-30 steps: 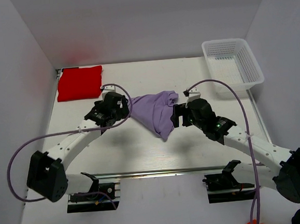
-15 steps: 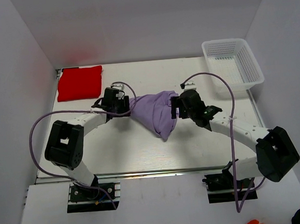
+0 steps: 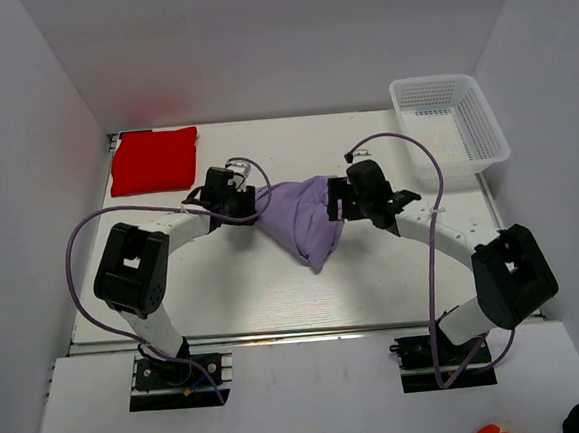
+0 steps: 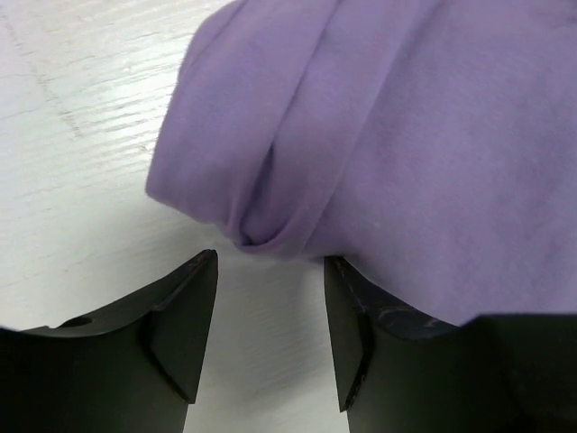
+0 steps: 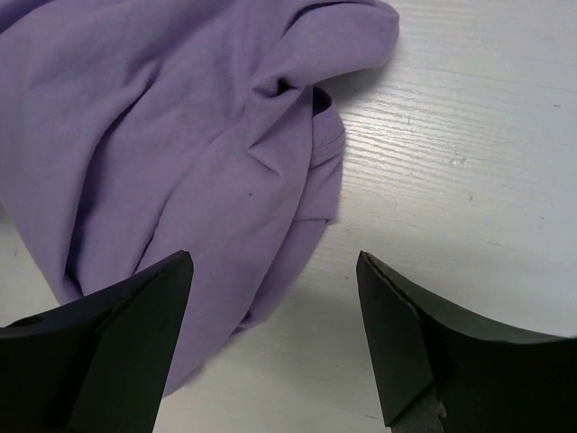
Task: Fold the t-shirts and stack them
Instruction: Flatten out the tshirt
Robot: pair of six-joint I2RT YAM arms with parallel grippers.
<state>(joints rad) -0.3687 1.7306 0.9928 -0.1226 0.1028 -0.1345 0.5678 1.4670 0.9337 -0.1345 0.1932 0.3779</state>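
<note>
Lavender t-shirt (image 3: 305, 223) lies bunched in the middle of the surface (image 3: 276, 298). Only the wrist views show a rolled fold just ahead of the left gripper (image 4: 270, 316), jaws half open and empty, and a crumpled edge below the right gripper (image 5: 270, 334), jaws wide and empty. Only the overhead view shows the folded red t-shirt (image 3: 154, 159) at the far left. Since a second ago both arms have stretched in low to the shirt's sides, and the jaws have narrowed.

lavender shirt (image 4: 388, 135): cut by top, right edges | left hand (image 4: 270, 329): finger bases cropped below
</note>
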